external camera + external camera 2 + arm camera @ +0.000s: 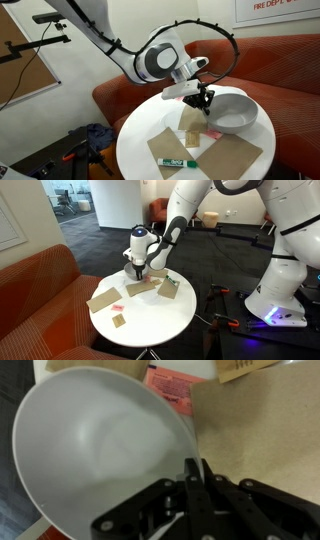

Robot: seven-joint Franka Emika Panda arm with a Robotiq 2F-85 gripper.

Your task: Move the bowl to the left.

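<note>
The pale grey-white bowl (236, 112) is at the side of the round white desk (135, 138) nearest the orange sofa (285, 60). The jaws are clenched on the bowl's rim, one finger inside the wall and one outside, as the wrist view shows. The bowl sits flat on the desk. A pink packet (170, 385) lies just beside the bowl. Brown paper sheets (228, 152) cover the middle of the desk, and a green marker (175, 161) lies well apart from the bowl.
</note>
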